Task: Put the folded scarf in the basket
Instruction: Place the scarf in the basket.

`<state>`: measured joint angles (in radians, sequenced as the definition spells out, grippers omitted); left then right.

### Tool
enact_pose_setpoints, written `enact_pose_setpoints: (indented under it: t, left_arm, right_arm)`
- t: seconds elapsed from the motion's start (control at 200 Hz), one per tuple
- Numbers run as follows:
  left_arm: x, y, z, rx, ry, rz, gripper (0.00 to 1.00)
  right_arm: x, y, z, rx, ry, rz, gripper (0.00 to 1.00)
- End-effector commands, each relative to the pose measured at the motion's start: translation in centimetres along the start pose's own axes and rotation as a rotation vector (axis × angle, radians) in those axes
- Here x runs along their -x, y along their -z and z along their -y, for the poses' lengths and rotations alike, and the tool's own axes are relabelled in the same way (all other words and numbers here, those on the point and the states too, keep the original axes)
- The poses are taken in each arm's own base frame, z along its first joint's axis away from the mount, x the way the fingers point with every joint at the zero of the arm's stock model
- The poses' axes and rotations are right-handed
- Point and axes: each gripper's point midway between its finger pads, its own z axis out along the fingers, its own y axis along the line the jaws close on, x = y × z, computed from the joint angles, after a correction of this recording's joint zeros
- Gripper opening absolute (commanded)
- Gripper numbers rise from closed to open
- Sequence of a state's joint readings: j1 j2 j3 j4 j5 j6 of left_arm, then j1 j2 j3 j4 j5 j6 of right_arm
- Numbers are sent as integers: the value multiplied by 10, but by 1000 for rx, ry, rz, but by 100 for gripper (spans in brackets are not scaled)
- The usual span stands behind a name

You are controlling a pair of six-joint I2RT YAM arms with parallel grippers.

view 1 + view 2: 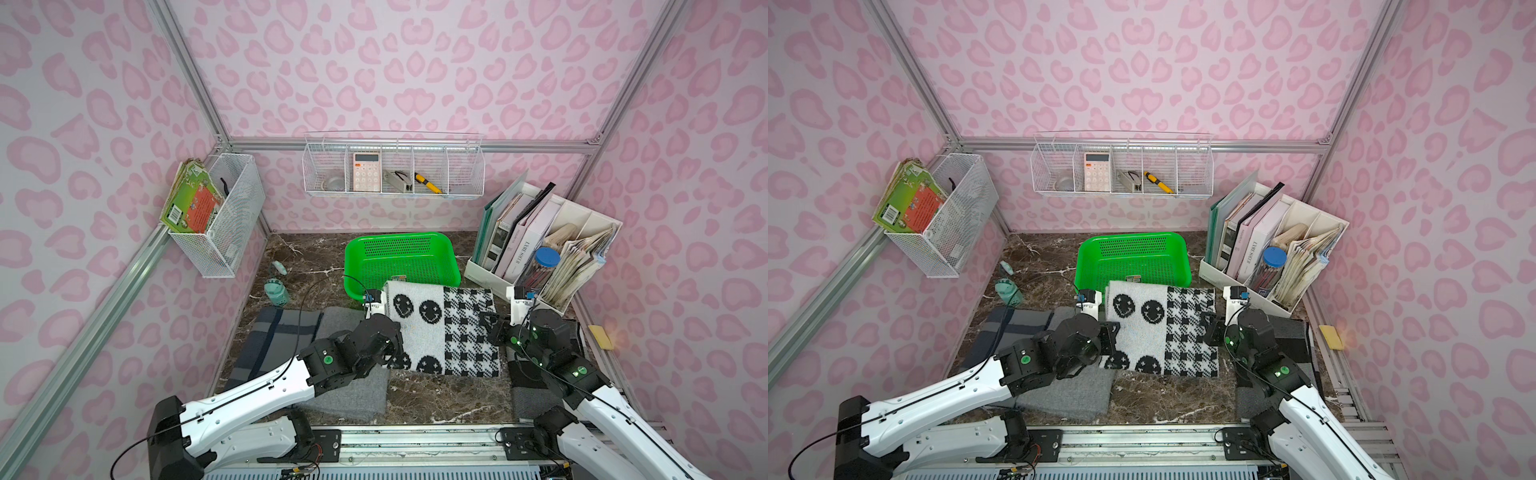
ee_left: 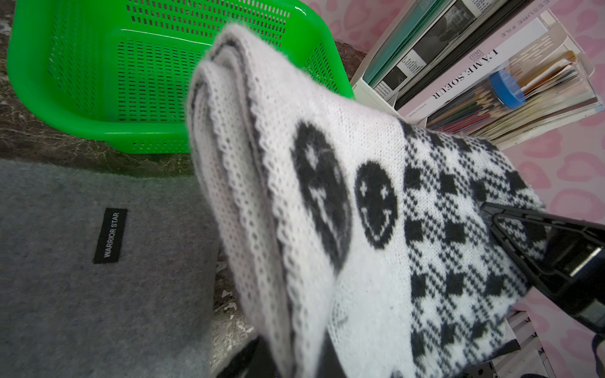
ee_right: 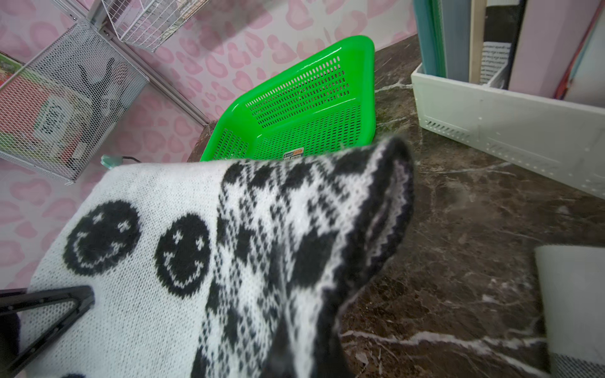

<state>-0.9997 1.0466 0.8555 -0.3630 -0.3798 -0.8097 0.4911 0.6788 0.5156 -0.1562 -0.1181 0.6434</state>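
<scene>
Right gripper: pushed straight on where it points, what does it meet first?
Likely the green basket, at its near rim; the right gripper, shut on the scarf, points toward it. Height is unclear.

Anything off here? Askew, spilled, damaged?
Nothing is spilled or damaged. The left gripper and right gripper hold the scarf up by its sides, near the basket's front rim. Its folded layers fan apart slightly at one far corner. Only stray: a yellow sponge lying beyond the table's right edge.
</scene>
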Motion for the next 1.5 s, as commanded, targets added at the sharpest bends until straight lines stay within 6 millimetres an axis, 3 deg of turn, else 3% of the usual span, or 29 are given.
enact_pose_setpoints:
  t: [0.0, 0.195, 0.525, 1.02, 1.265, 1.495]
  left_arm:
    - [10, 2, 3, -13, 17, 44, 0]
    - [13, 8, 7, -20, -13, 33, 0]
    - [14, 2, -13, 77, -68, 64, 0]
    - [19, -13, 0, 41, -86, 68, 0]
    - [38, -19, 5, 49, -79, 79, 0]
    - [57, -21, -2, 81, -84, 105, 0]
  right_arm:
    - [6, 2, -1, 6, 2, 40, 0]
    - [13, 1, -6, 17, 15, 60, 0]
    - [23, 1, -9, 24, 43, 107, 0]
    - [21, -1, -6, -9, 39, 85, 0]
    - [41, -7, -17, -31, 60, 94, 0]
    - [51, -29, -29, -59, 89, 65, 0]
